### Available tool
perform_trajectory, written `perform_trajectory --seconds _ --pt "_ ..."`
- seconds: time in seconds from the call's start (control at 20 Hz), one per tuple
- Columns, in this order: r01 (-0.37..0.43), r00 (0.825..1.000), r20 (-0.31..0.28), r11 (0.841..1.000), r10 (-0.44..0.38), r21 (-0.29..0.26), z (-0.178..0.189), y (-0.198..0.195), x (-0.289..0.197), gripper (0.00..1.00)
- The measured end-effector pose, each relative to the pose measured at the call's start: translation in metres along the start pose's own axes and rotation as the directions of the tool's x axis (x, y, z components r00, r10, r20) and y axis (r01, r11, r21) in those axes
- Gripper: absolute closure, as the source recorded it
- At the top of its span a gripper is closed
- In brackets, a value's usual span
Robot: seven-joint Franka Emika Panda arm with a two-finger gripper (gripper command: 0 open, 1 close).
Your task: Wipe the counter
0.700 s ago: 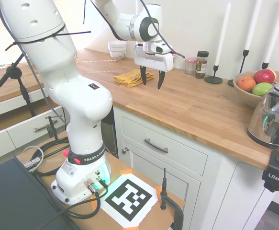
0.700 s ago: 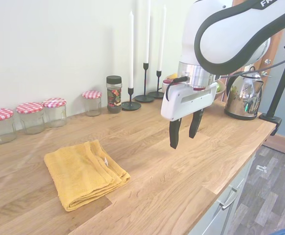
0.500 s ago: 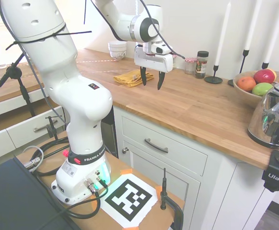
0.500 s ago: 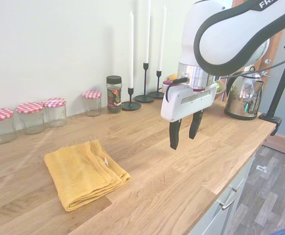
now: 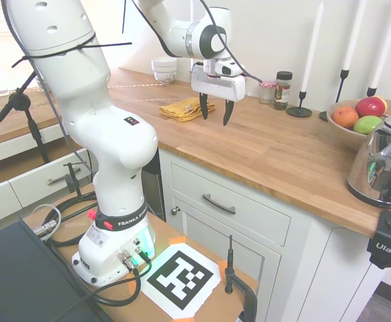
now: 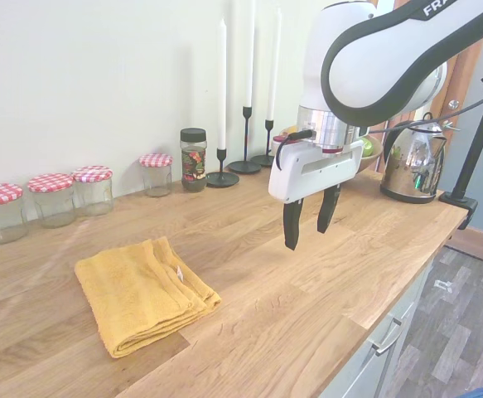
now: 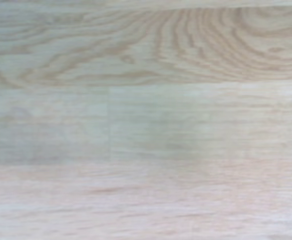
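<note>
The wooden counter (image 5: pixel 275 151) (image 6: pixel 266 290) runs along the wall on white cabinets. A folded yellow cloth (image 5: pixel 185 108) (image 6: pixel 142 292) lies flat on it. My gripper (image 5: pixel 215 118) (image 6: pixel 306 230) hangs open above the bare wood with nothing between its black fingers, a short way from the cloth, toward the kettle end. The wrist view shows only blurred plank grain of the counter (image 7: pixel 146 120).
Several jars with checked lids (image 6: pixel 55 197), a spice jar (image 6: pixel 193 159) and black candlesticks with white candles (image 6: pixel 246 133) line the wall. A fruit bowl (image 5: pixel 356 121) and a chrome kettle (image 5: pixel 383 164) (image 6: pixel 412 162) stand at the far end. A white bowl (image 5: pixel 164 69) sits behind the cloth.
The gripper has barely moved, still open and empty. The cloth has not moved.
</note>
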State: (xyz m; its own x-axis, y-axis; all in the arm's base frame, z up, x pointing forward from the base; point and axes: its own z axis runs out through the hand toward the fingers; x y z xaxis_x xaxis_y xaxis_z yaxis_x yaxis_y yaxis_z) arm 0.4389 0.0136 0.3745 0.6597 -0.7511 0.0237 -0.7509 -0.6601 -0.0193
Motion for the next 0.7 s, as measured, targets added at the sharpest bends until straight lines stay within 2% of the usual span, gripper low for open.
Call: perform_trajectory --seconds 0.25,0.7 --pt "0.02 1.0 -0.012 1.0 -0.02 0.001 -0.001 -0.013 0.002 0.0" --pt "0.102 0.993 -0.055 0.995 -0.102 -0.015 -0.001 -0.098 -0.045 0.0"
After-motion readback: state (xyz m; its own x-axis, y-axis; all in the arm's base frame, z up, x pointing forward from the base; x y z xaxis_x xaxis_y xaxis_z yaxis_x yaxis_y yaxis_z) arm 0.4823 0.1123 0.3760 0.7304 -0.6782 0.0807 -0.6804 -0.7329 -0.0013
